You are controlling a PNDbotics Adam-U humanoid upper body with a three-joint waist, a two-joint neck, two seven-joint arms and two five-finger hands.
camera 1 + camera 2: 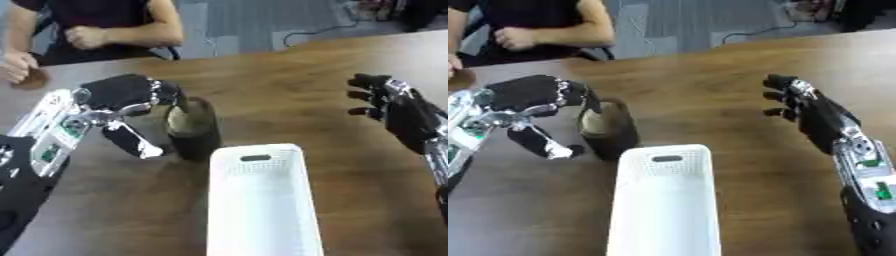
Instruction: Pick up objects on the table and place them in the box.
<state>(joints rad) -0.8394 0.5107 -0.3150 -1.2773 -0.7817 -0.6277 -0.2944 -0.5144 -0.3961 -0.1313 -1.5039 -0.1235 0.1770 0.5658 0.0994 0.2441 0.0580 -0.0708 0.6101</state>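
Note:
A dark upright cylinder (194, 131) with a pale patch near its top stands on the brown table (289, 95), just behind the far left corner of the white box (258, 200). My left hand (121, 95) is right beside the cylinder on its left. Its bent fingers (166, 95) reach the cylinder's upper left edge. The thumb (133, 141) points down, apart from the cylinder, which is not between thumb and fingers. My right hand (811, 112) hovers open over the table's right side, fingers spread, holding nothing.
The white box is long and narrow, with a slot handle (255, 158) in its far wall, and runs to the table's near edge. Bare wood lies between the box and the right hand.

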